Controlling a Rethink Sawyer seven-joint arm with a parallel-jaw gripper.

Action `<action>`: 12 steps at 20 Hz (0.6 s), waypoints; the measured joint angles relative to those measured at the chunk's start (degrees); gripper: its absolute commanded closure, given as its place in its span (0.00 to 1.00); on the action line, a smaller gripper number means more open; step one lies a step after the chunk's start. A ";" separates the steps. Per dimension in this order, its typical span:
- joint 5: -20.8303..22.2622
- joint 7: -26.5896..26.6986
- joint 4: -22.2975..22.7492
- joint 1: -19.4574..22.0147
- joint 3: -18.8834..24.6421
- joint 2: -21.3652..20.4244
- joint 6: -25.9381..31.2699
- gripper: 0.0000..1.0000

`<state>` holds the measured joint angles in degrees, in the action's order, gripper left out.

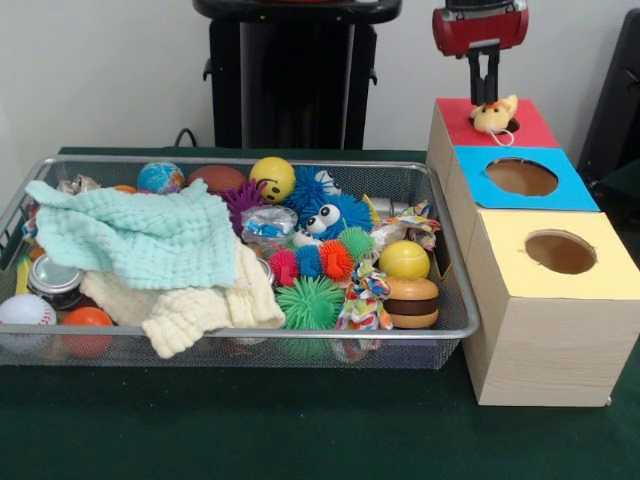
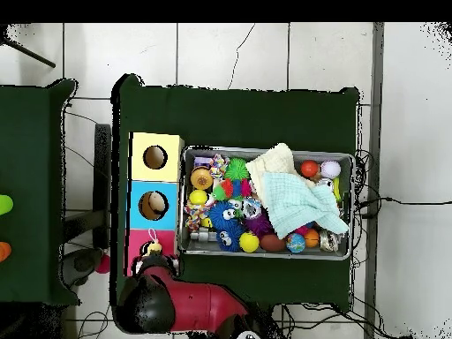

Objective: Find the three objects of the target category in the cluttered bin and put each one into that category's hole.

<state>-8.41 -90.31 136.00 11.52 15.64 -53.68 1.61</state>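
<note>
Plush and light, the toy squashes easily; pinch its body. The pincer is clamped on it over the red hole.

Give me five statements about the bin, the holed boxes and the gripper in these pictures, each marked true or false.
1. The gripper is above the red-topped box. True.
2. A small plush toy sits at the red hole. True.
3. The mint cloth lies outside the wire bin. False: it lies in the bin, over other things.
4. The yellow-topped box is farthest from the camera in the front view. False: it is nearest; the red one is farthest.
5. A yellow smiley ball is in the bin. True.
</note>
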 measured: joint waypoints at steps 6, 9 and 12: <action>0.00 0.00 0.00 0.00 -0.10 0.89 -0.92 1.00; 0.11 0.00 -0.01 0.00 -0.23 1.83 -2.71 1.00; 0.69 0.00 -0.02 0.01 -0.37 2.79 -4.92 1.00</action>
<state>-7.71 -90.31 135.98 11.52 15.27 -50.89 -3.31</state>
